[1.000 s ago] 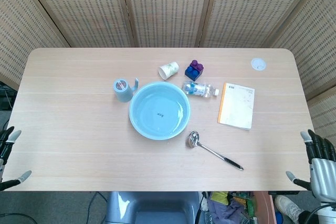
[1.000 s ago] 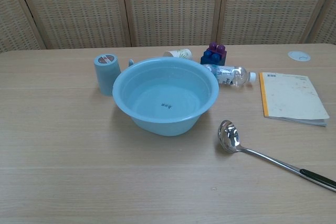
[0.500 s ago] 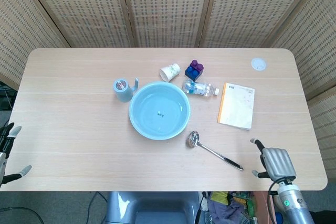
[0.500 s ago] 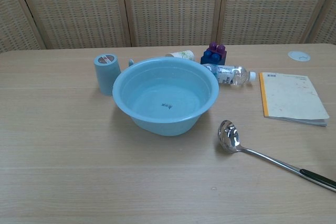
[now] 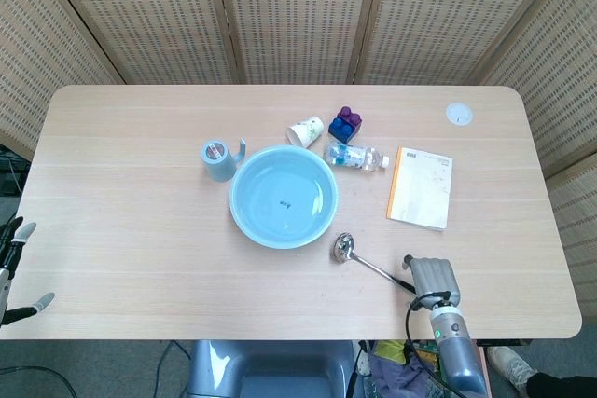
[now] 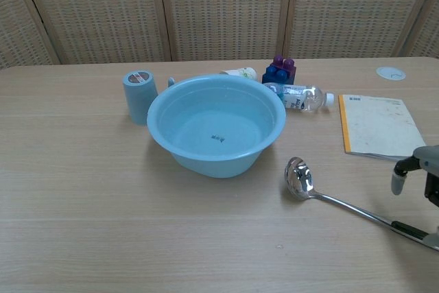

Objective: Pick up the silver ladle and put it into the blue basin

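At the far left, well away from the blue basin (image 5: 284,197), we see the left hand (image 5: 13,267) only in the head view, reaching in over the surface's (image 5: 121,249) edge; its fingers (image 5: 26,229) are spread apart and hold nothing. The chest view does not show it at all.

Just left of the basin stands a blue mug (image 5: 218,159), almost touching the rim. Behind the basin a paper cup (image 5: 304,131) lies on its side, with a stack of toy blocks (image 5: 345,125) beside it and a plastic bottle (image 5: 355,158) lying in front of the blocks.

The silver ladle (image 5: 377,267) lies on the surface to the right front of the basin, its bowl nearest the basin and apart from it, its dark handle running away to the right.

Farther right of the basin a notebook (image 5: 421,186) lies flat, and a small white disc (image 5: 458,114) sits near the far right corner.

The right hand (image 5: 433,279) is down at the ladle's handle end. From above its back hides the fingers; the chest view (image 6: 424,182) shows one fingertip (image 6: 397,182) pointing down beyond the handle, but we cannot tell whether anything is gripped.
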Controlling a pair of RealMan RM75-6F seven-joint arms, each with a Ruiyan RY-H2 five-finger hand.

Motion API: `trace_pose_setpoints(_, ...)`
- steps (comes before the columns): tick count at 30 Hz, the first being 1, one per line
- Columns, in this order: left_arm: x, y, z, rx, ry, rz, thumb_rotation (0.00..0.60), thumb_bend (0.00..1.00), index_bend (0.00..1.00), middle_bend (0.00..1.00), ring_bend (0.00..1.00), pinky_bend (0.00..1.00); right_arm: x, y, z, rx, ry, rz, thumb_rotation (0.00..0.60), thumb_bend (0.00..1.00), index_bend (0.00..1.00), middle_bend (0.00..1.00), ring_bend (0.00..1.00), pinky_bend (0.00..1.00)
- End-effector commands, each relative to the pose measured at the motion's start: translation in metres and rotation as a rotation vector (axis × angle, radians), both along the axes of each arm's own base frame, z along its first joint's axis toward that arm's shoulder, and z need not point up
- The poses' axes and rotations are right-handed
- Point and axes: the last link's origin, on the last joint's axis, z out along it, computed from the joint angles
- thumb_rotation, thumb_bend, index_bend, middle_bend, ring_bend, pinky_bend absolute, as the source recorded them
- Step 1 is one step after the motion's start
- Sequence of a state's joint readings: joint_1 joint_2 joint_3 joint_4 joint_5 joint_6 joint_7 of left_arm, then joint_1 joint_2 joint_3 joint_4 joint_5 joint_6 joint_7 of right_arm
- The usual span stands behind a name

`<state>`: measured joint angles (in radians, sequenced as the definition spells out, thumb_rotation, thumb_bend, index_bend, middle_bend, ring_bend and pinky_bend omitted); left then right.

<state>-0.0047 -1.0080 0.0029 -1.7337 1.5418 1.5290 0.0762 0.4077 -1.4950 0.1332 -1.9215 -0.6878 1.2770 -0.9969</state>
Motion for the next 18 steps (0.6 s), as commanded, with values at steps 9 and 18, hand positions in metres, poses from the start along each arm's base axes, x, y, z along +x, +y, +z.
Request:
trace_pose_setpoints(9,0.0,-0.001,0.003,-0.003,-0.01,0.007,0.6,0.0,0.0,0.0,0.0,0.0,-0.008,-0.008,-0.026,-0.057,0.115,0.026,0.6,0.0,0.35,0.89,0.98,1.0)
trace_pose_setpoints(18,0.0,0.0,0.003,-0.004,-0.013,0.01,0.6,0.0,0.0,0.0,0.0,0.0,-0.027,-0.009,-0.035,-0.064,0.123,-0.005,0.6,0.0,0.38,0.89,0.98,1.0)
